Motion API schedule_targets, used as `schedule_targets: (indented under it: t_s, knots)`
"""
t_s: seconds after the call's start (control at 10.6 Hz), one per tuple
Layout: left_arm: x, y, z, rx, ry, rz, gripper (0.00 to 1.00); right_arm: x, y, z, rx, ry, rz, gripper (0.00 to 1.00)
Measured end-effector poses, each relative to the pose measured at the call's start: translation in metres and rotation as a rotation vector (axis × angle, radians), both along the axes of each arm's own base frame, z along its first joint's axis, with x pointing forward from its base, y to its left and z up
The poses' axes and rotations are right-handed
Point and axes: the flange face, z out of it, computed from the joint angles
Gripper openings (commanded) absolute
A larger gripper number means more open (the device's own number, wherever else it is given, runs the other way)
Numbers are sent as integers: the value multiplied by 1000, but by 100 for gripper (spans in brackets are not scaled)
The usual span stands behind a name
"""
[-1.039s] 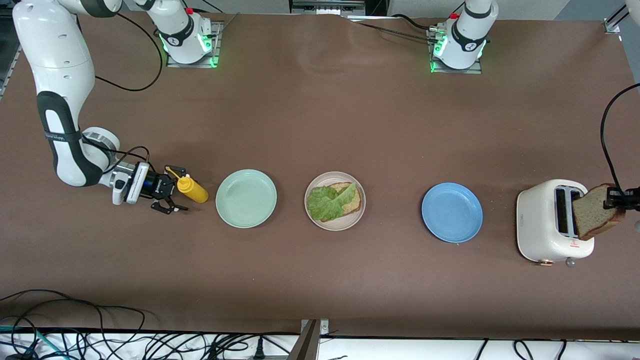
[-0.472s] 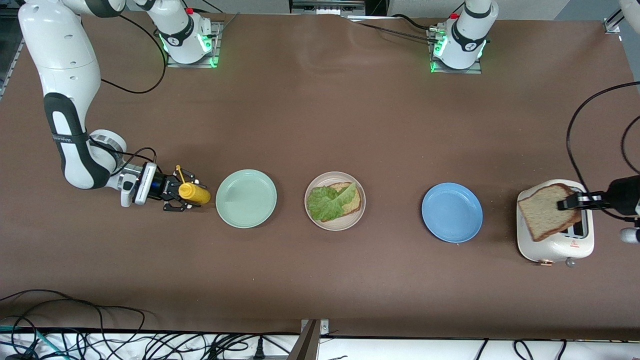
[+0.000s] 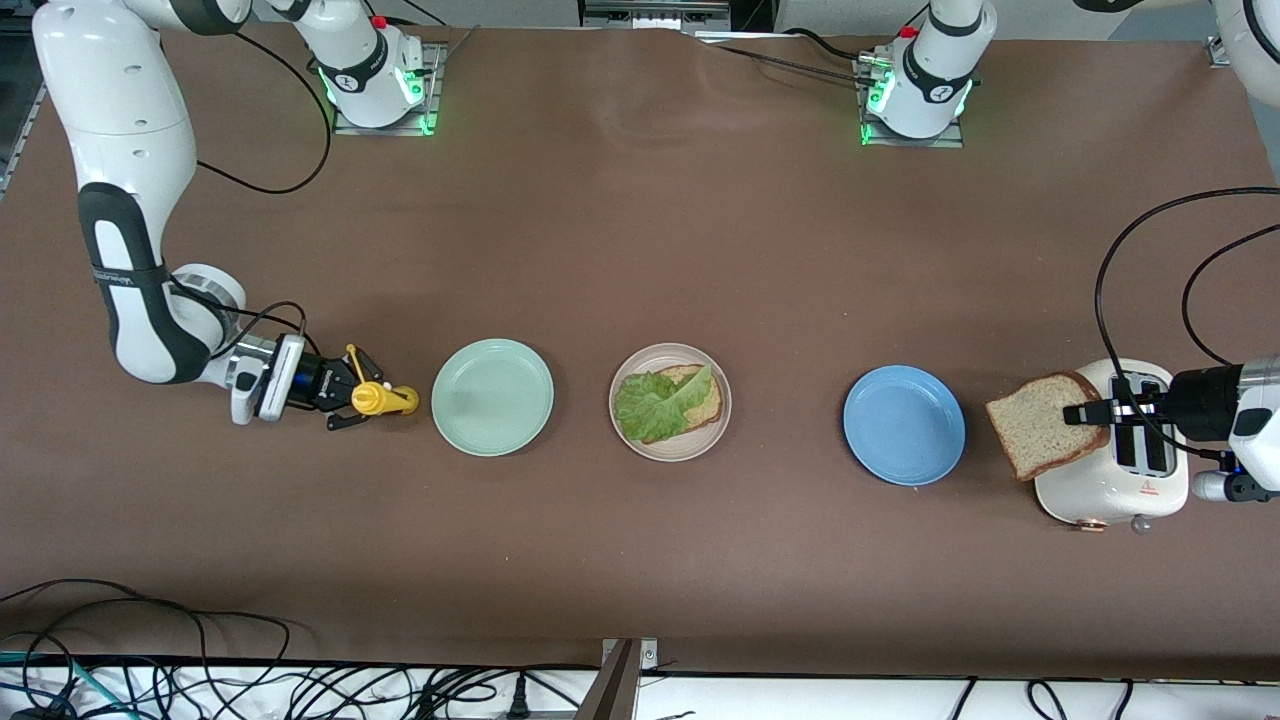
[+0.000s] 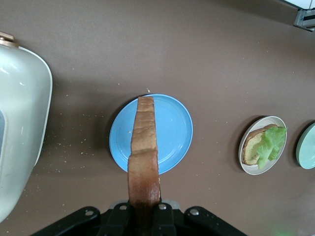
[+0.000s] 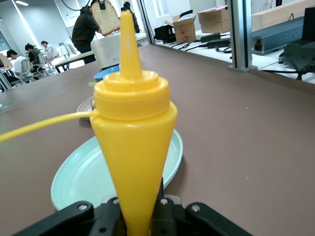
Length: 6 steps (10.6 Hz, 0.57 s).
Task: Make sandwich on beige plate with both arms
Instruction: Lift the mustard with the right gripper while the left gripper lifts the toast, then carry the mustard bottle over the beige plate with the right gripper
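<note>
The beige plate [image 3: 668, 452] lies mid-table and holds one brown bread slice [image 3: 708, 402] with a green lettuce leaf [image 3: 652, 404] on top. My left gripper [image 3: 1085, 413] is shut on a second bread slice [image 3: 1040, 428] and holds it edge-on over the gap between the toaster and the blue plate. In the left wrist view the held slice [image 4: 143, 147] sticks out from my left gripper [image 4: 143, 214] over the blue plate [image 4: 172, 129], and the beige plate [image 4: 263, 172] with its lettuce [image 4: 272, 142] lies farther off. My right gripper [image 3: 350, 397] is shut on the yellow squeeze bottle [image 3: 385, 400], which also shows in the right wrist view [image 5: 133, 132].
A white toaster [image 3: 1090, 482] stands at the left arm's end of the table. A blue plate [image 3: 904, 425] lies between the toaster and the beige plate. A mint-green plate [image 3: 492, 397] lies between the beige plate and the yellow bottle. Cables hang along the table's near edge.
My left gripper has carried the bread slice from above the toaster toward the blue plate. My right gripper, open around the standing yellow bottle before, has shut on it and turned it.
</note>
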Motion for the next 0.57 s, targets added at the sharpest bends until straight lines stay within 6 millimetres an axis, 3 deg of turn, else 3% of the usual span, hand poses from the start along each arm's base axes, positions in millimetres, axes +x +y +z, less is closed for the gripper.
schedule_targets:
  t_s: [0.28, 0.57]
  knots:
    - [0, 1, 0, 0, 1, 1, 0, 40, 20, 60, -129, 94, -6, 0]
    - [0, 1, 0, 1, 1, 2, 0, 70, 76, 109, -349, 165, -23, 0]
